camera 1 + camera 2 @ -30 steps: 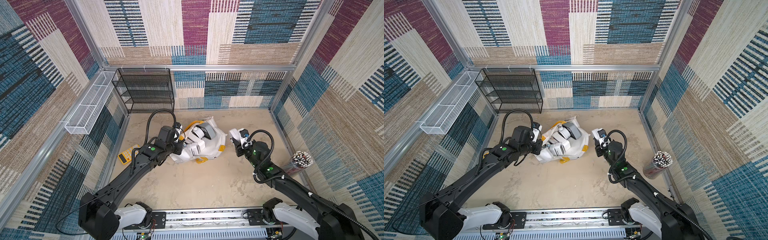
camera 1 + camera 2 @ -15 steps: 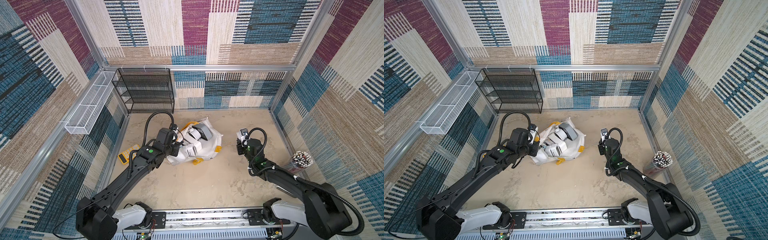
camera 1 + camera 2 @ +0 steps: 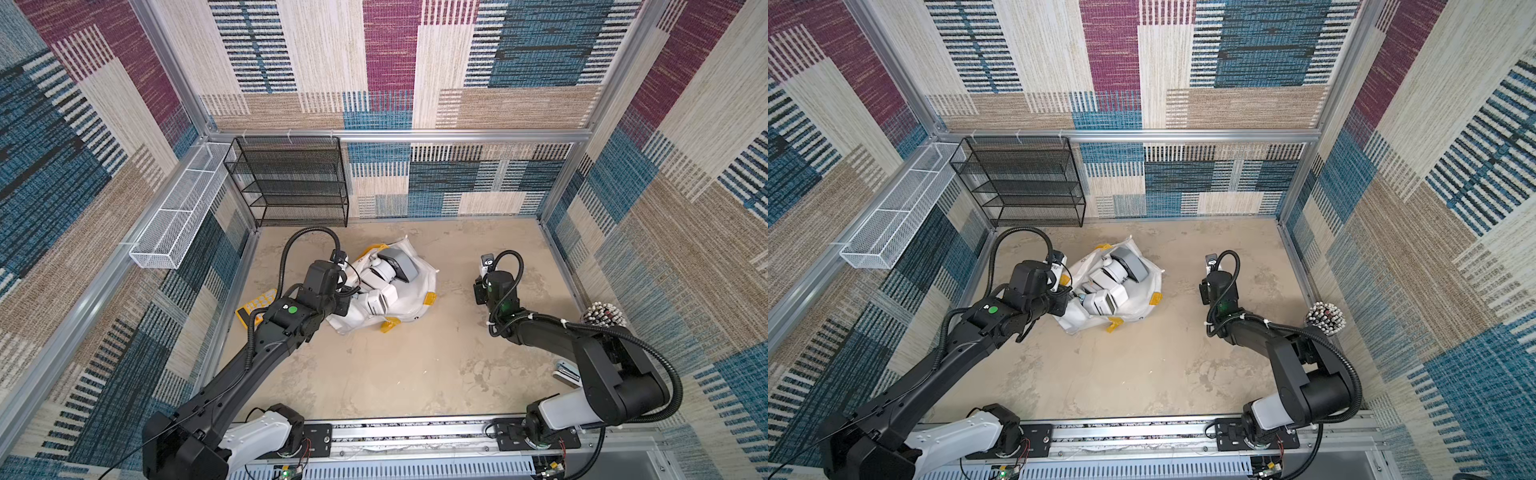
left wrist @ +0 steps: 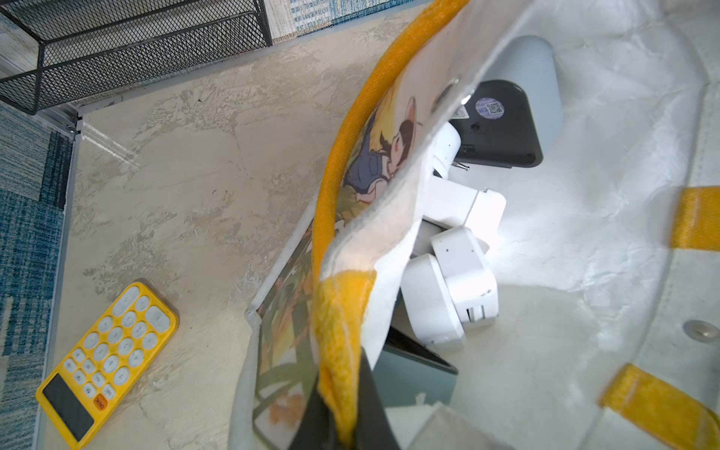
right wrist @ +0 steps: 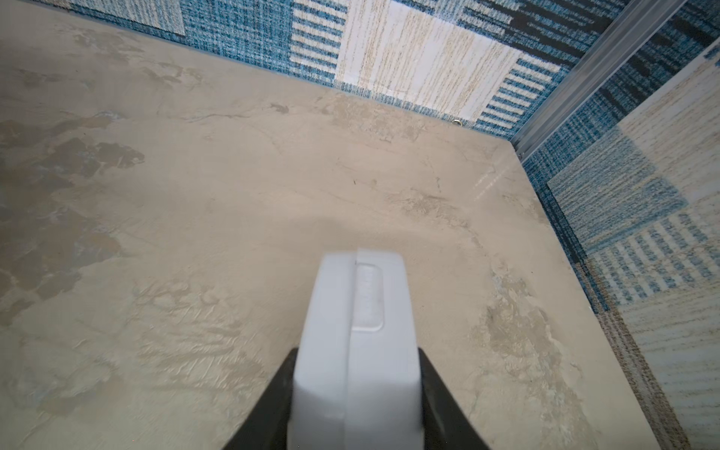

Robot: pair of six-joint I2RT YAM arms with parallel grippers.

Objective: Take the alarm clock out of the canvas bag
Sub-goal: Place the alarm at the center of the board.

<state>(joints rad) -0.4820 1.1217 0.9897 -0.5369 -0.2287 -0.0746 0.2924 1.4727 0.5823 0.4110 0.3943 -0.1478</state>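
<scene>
Looking along the left wrist view, we find the left gripper (image 4: 346,424) with its dark fingers pressed together on a fuzzy yellow patch at the rim of the canvas bag (image 4: 584,253). That edge is lifted and the mouth gapes. The bag is soft, creased white cloth with a printed cartoon figure on its outer side, and it lies slumped on the mottled beige table (image 3: 395,374). We count one woven yellow loop handle (image 4: 339,156) and two more yellow patches on the inner wall.

These hard things show inside:
- one grey rounded housing (image 4: 545,74) with a black base
- several white plastic pieces (image 4: 452,280)
- one dark flat panel (image 4: 417,374)

Well apart from the bag, over bare table, the right gripper (image 5: 355,362) has its two black fingers clamped on the sides of one smooth white block. It has rounded corners and a long raised bar on top. No dial shows from here, so we take it, with some reserve, for the alarm clock (image 5: 356,296), which is outside the bag.

One glossy yellow calculator (image 4: 107,362) with pale round keys lies flat near the bag. One black mesh rack (image 3: 291,183) stands against the back wall.
</scene>
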